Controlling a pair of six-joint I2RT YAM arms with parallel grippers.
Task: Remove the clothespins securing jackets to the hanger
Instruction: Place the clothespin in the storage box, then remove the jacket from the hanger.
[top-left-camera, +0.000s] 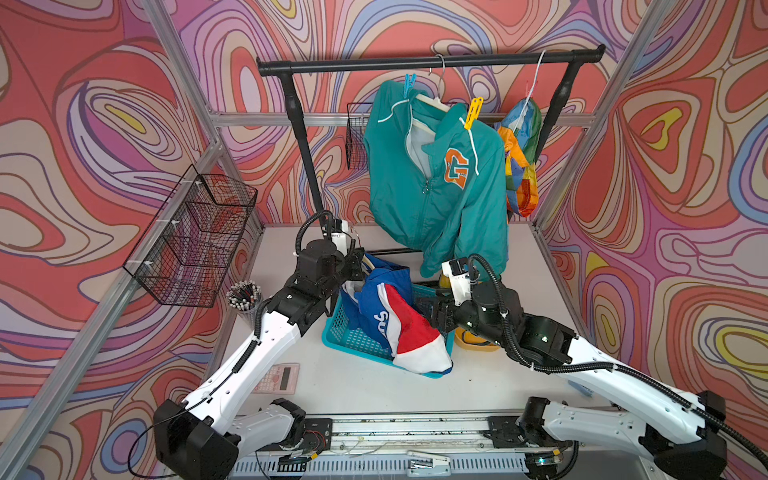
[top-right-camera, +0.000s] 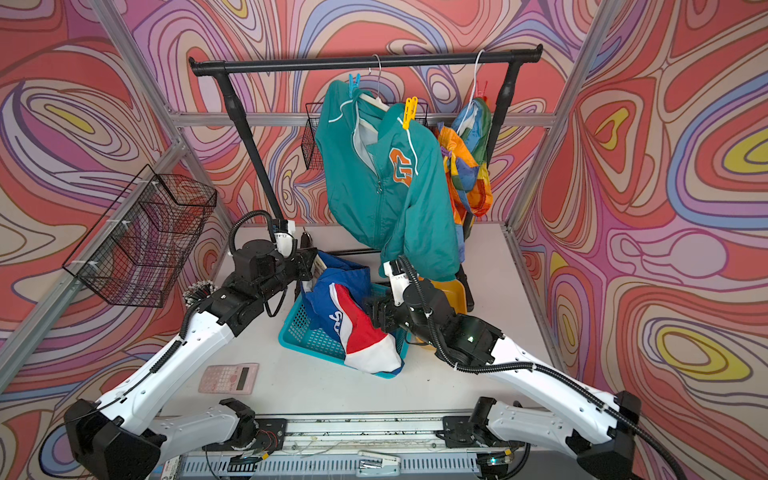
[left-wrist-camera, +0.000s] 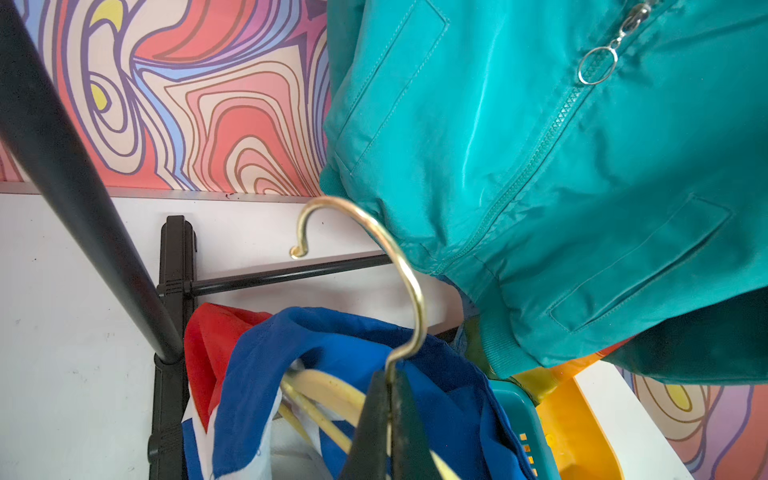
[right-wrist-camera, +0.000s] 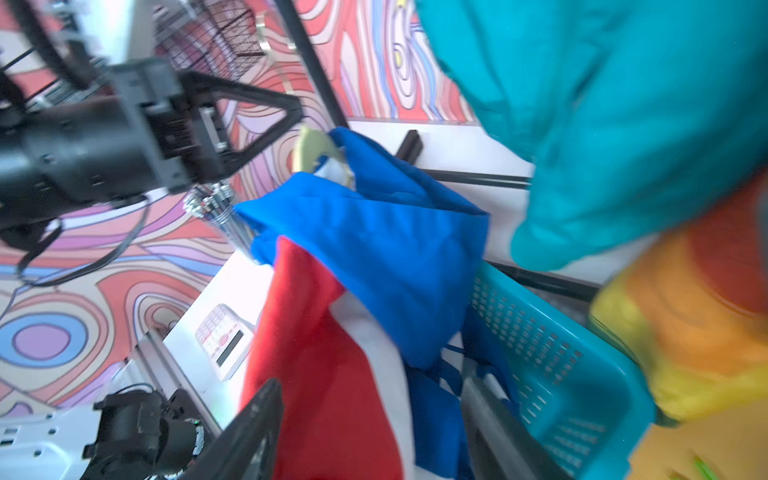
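Lying between parted fingers (right-wrist-camera: 253, 419) of right hand (right-wrist-camera: 370, 386), blue jacket (right-wrist-camera: 374, 249) in basket (right-wrist-camera: 561, 365).

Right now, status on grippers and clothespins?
Left gripper shut on hanger hook. Right gripper open over blue jacket in basket. Blue clothespin, yellow clothespin on hanging teal jacket. Nothing covers either pin.

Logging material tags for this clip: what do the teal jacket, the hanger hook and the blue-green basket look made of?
Teal jacket: thin woven synthetic shell, probably nylon or polyester; satin sheen, fine creases.
Hanger hook: bent metal wire, brass-coloured, polished glint.
Basket: moulded plastic, fairly matte; regular grid of holes in its walls.
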